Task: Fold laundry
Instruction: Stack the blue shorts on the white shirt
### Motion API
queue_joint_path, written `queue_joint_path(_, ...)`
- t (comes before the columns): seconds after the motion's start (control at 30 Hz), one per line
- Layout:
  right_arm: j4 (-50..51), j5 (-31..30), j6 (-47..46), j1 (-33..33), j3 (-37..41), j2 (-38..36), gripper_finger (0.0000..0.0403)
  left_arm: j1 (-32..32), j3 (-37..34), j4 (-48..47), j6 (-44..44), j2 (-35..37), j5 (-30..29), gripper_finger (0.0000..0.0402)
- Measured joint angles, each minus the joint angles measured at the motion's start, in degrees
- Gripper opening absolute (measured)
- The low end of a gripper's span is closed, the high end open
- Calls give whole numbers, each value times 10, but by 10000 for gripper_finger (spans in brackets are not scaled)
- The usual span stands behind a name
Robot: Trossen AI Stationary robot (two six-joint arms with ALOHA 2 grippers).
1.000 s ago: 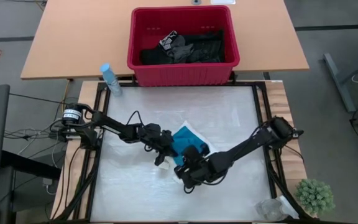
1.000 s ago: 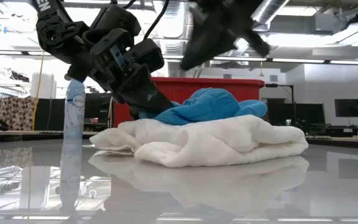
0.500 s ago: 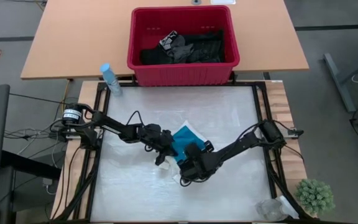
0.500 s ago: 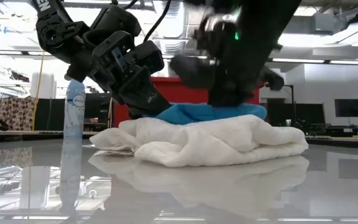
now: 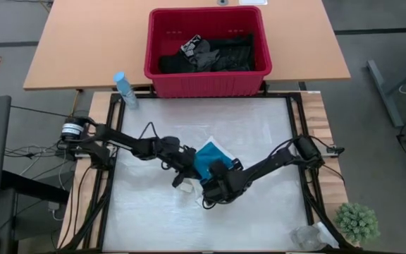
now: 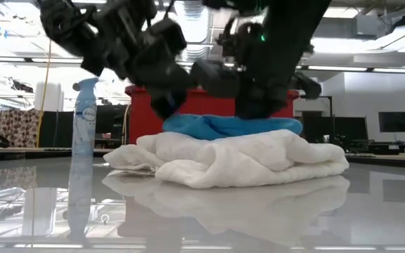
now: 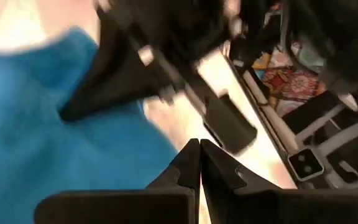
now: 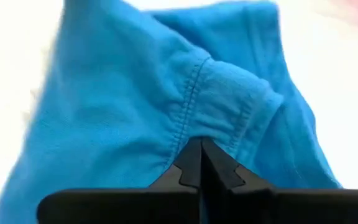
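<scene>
White lacy garment (image 6: 238, 160) heaped mid-table, the teal garment (image 5: 207, 158) lying on top — red basket (image 5: 206, 74) of dark clothes (image 5: 213, 53) at 12 o'clock from it. Right gripper (image 5: 211, 189) at the teal piece's 6 o'clock edge, fingers together, teal seam just under their tips, not gripped yet. Left gripper (image 5: 184, 168) at its 9 o'clock side, fingers closed on nothing visible. Since a second ago: right gripper dropped onto the teal cloth, flattening its bunched hump; left arm shifted slightly.
</scene>
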State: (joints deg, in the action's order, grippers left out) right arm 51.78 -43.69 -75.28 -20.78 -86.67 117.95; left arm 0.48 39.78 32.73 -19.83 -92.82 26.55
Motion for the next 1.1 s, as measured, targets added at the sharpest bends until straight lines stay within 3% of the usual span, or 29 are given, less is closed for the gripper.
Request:
queue_joint_path(0.33,74,-5,19,0,-70,-36,26,45,14,-179,131,152,-104,0)
queue_joint_path(0.57,-41,66,96,-13,-82,-35,14,78,13,-244,121,201,-58,0)
queue_joint_path(0.83,20,132,15,33,-78,-2,14,81,13,-318,121,228,-54,0)
queue_joint_path(1.1,9,248,31,84,-60,27,14,82,13,-336,132,226,-56,0)
